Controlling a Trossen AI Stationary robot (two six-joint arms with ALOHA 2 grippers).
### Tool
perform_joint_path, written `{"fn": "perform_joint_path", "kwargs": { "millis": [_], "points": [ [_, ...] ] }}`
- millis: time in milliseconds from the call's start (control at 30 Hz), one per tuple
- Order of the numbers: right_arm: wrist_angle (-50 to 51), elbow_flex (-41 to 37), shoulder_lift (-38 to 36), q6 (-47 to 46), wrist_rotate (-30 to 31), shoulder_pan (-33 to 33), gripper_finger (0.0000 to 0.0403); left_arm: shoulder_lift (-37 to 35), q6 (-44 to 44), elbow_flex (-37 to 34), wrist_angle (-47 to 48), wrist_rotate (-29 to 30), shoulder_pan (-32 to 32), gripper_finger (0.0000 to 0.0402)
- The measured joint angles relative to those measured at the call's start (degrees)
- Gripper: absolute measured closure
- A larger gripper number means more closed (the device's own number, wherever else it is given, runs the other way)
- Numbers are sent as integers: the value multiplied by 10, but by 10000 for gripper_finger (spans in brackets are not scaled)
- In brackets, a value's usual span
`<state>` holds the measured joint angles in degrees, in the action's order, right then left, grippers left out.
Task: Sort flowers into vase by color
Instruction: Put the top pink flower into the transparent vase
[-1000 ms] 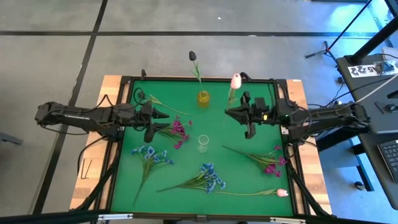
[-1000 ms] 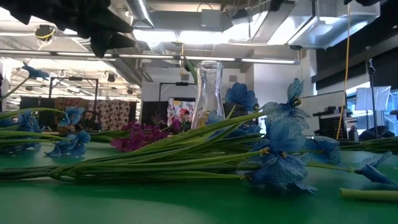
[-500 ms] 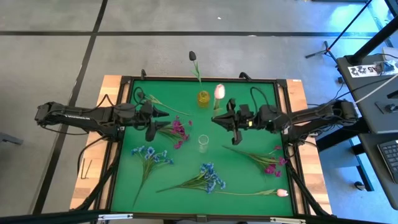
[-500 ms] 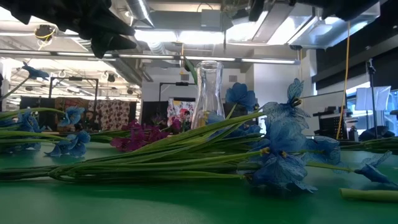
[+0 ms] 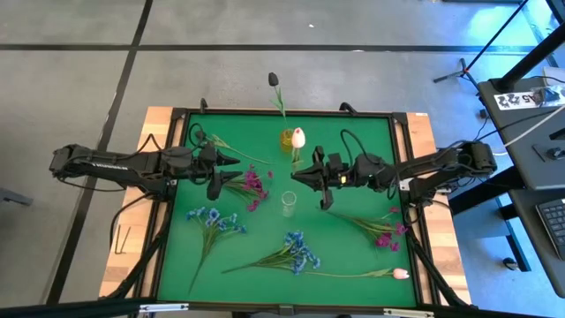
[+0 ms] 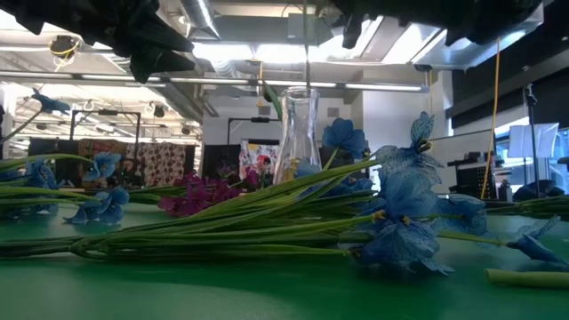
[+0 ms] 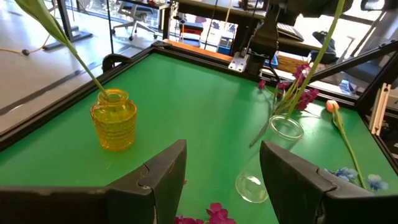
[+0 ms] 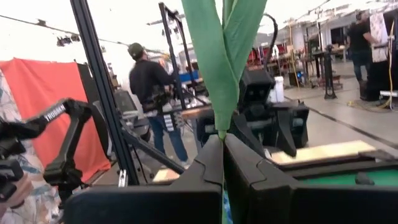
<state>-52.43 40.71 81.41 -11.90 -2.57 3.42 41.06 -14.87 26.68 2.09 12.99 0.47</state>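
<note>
Right gripper [image 5: 303, 174] reaching in from the right edge toward the middle of the green table [image 5: 353, 256], arm stretched nearly level, fingers [image 8: 205, 174] pressed together on the stem of a pale pink tulip [image 5: 298, 138]. Tulip held upright, bud at the top, showing just beside the yellow vase [image 5: 288, 139] in the high view; long axis near vertical, green leaves [image 8: 222, 56] rising straight out of the clamped fingers in the right wrist view.

Left gripper [image 5: 228, 171] held over the left half of the table, arm extended from the left edge, fingers [image 7: 163, 174] partly open and holding nothing, pointed toward the table's middle.

Around: yellow vase at the far middle of the table, already carrying a near-black tulip [image 5: 274, 79] whose stem leans away over the far edge. Clear glass vase [image 5: 288, 204] standing near the centre, between the two grippers and a little nearer the front. Magenta spray [image 5: 253, 185] lying just below the left gripper. Second magenta spray [image 5: 382, 231] lying on the right side, under the right arm. Blue spray [image 5: 212, 221] at front left, another blue spray [image 5: 298, 252] at front centre, stems running roughly left to right. Second pale pink tulip [image 5: 400, 274] lying flat near the front right corner. A person [image 8: 152, 87] standing in the room beyond, seen in the right wrist view.
</note>
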Motion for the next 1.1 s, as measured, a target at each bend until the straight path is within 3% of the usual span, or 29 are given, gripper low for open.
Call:
{"fn": "perform_joint_path", "kwargs": {
  "millis": [467, 1100],
  "points": [
    [10, 0, 38, 1, 50, -1, 381, 0, -14, 0, 6, -9, 0, 203],
    [81, 0, 35, 7, 41, -1, 234, 0, -32, 0, 35, -5, 0, 203]
  ]
}}
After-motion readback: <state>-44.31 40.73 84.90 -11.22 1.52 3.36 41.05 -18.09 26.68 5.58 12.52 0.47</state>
